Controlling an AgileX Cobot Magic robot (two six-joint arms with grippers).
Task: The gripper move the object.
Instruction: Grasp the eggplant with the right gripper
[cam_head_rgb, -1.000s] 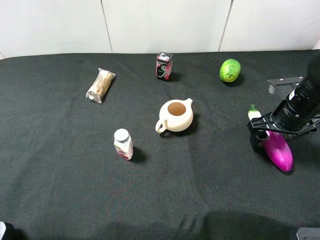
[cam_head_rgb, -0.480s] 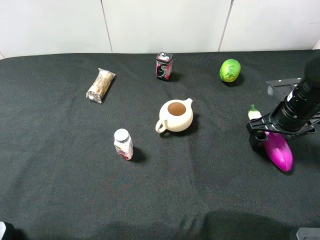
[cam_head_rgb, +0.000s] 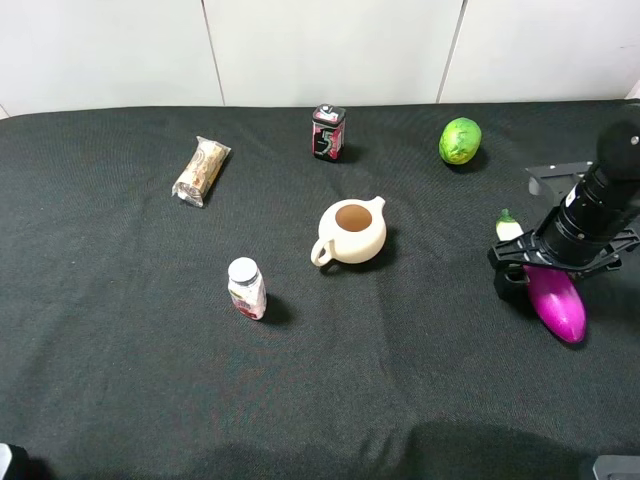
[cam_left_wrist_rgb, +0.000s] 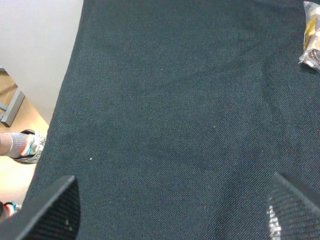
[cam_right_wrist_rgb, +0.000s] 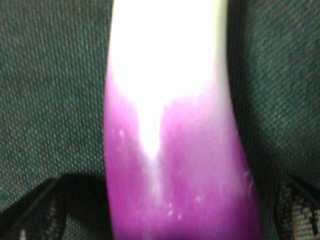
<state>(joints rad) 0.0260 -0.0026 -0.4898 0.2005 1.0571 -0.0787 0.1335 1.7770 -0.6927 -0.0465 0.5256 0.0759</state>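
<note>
Purple eggplant (cam_head_rgb: 556, 300): 1 | right pincer (cam_head_rgb: 535, 275) spread astride it, ungripped | left pincer (cam_left_wrist_rgb: 172, 210) spread, empty

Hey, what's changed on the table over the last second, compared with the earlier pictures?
The right end effector and its arm nudged slightly toward the left of the overhead view, jaws open astride the eggplant. Nothing was gripped or released. The eggplant, teapot, small bottle, can, green fruit and wrapped snack stayed put.
</note>
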